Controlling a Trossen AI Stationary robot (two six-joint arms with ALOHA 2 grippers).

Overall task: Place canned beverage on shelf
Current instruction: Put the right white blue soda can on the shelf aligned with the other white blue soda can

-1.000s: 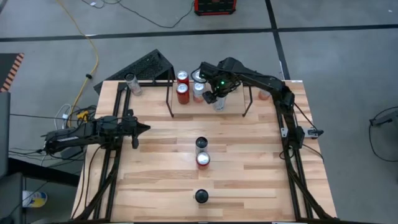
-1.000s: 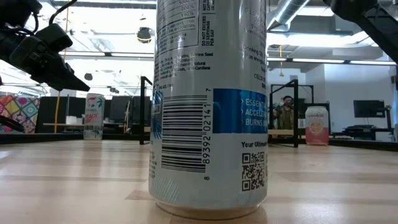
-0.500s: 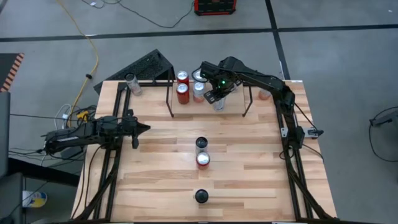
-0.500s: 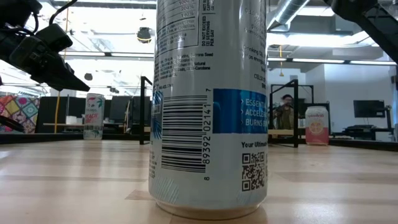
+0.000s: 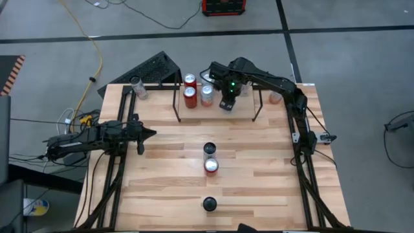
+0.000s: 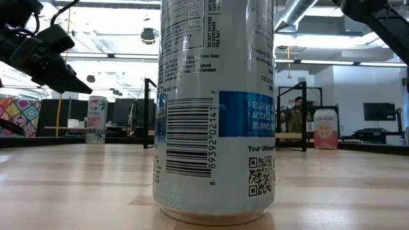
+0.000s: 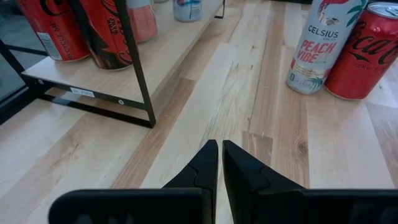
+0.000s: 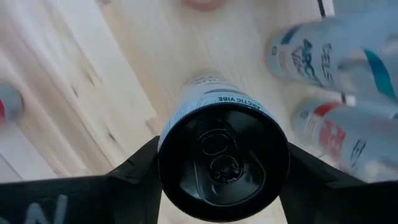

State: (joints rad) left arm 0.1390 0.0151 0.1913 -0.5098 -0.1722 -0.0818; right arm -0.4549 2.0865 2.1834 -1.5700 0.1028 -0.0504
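Note:
The shelf (image 5: pixel 242 109), a raised wooden board on black rods, stands at the table's far edge and bears two red cans (image 5: pixel 189 96) and two pale ones, besides the can in my right gripper. My right gripper (image 5: pixel 227 100) points straight down over the shelf's right half. It is shut on a silver can with a black top (image 8: pixel 224 165), which the gripper hides in the high view. My left gripper (image 5: pixel 146 134) hangs shut and empty above the table's left side, its fingertips (image 7: pixel 219 149) together. My right gripper pinches the can's upper wall just under the rim (image 8: pixel 166 152) between its two fingers, one on each side. The fingers (image 8: pixel 140 171) come from above, pointing down. The can stays upright below them; whether its base rests on the shelf board I cannot tell.
Two cans (image 5: pixel 210 158) stand together mid-table, and a dark-topped one (image 5: pixel 209 204) stands near the front edge, filling the low view (image 6: pixel 214 108). A pale can (image 5: pixel 137 86) stands at the far left corner, a peach one (image 5: pixel 276 98) right of the shelf.
My right gripper has rolled about its downward-pointing line while staying over the shelf. The silver can that showed just in front of it a second ago is now covered by the gripper.

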